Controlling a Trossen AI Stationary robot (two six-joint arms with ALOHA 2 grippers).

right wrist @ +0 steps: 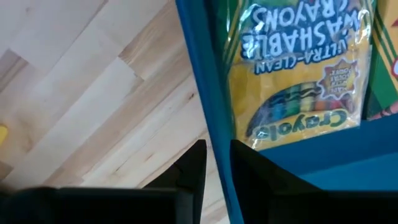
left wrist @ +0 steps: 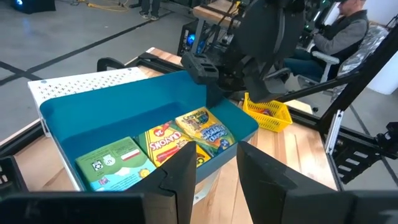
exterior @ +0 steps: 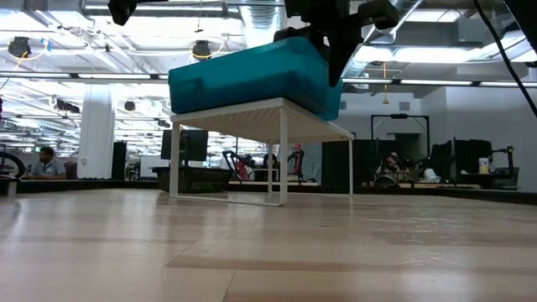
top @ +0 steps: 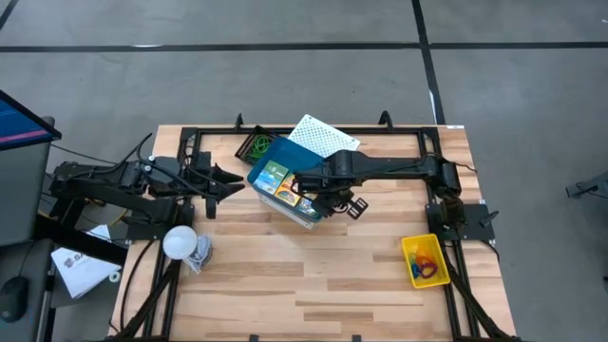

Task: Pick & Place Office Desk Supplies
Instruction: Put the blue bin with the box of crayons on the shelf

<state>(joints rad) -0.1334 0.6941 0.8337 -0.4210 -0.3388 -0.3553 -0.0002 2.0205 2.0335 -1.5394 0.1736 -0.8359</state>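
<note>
Currently I see the left tool [top: 231,182] parked at the counter's [top: 313,285] left side, pointing toward the centre. Its two fingers [left wrist: 180,171] stand partly apart with nothing between them. Near it, toward the counter's front-left, lies a white round bulb-like object [top: 180,242].

Centre: the blue tray [top: 282,185] sits clear of the counter; the low view shows it resting on top of a white perforated rack [exterior: 260,113]. Three crayon packs [left wrist: 158,146] lie side by side inside it, one green-and-white, the others yellow. The right tool [top: 318,201] grips the tray's wall at its right end, one finger inside and one outside, closed down on the thin blue rim.

Behind the tray, the black mesh tray [top: 255,145] holds green rubber-band loops [top: 258,147].

Right: the yellow mesh tray [top: 425,260] sits on the counter's front-right, well apart from the blue one, with orange and blue loops inside, too small to count.
</note>
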